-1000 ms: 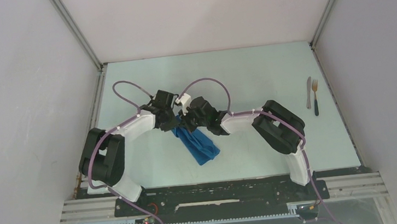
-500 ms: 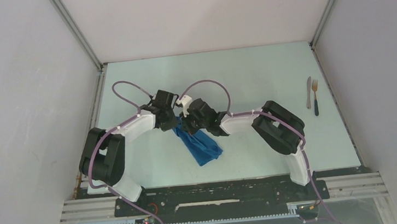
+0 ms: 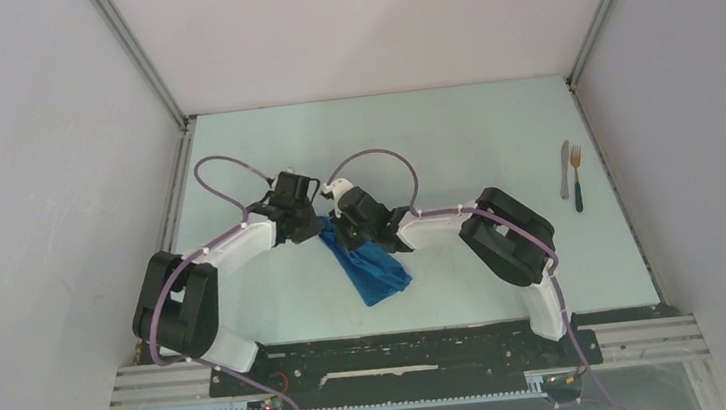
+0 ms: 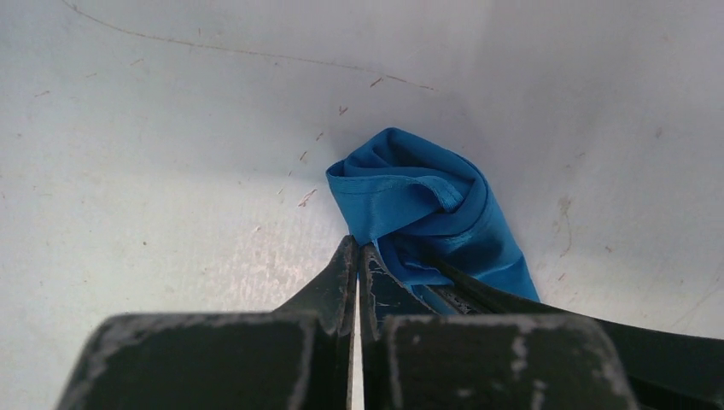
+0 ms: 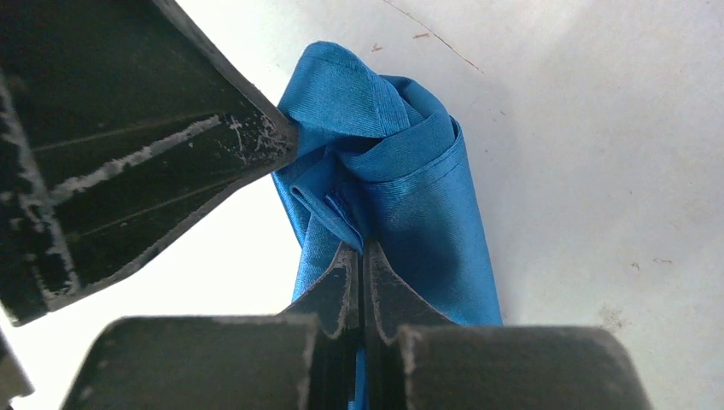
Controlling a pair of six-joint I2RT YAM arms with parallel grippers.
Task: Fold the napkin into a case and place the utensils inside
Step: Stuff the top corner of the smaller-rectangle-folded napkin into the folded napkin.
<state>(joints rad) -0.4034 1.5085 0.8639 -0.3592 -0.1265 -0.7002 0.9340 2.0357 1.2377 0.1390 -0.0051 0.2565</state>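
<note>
napkin (image 3: 378, 272): 11 o'clock end hidden under left claw (image 3: 315, 226) and right claw (image 3: 343, 231) (top view); utensils (image 3: 571, 175) too small for detail.

Table surface (image 3: 493, 132) pale mint, scuffed, with fine scratches and specks. Enclosure walls (image 3: 39, 216) plain grey-white. Aluminium corner rails (image 3: 139, 61). Lighting even, possibly overhead.

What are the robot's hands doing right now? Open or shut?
Left gripper: closed, tips at the napkin edge; grip unclear.
Right gripper: closed, pinching the napkin.

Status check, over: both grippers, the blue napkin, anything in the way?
Right gripper shut on bunched bright blue cloth napkin. Left gripper shut at its edge, hold unclear. Silvery knife and dark-handled fork lie apart at right; nothing blocking.
</note>
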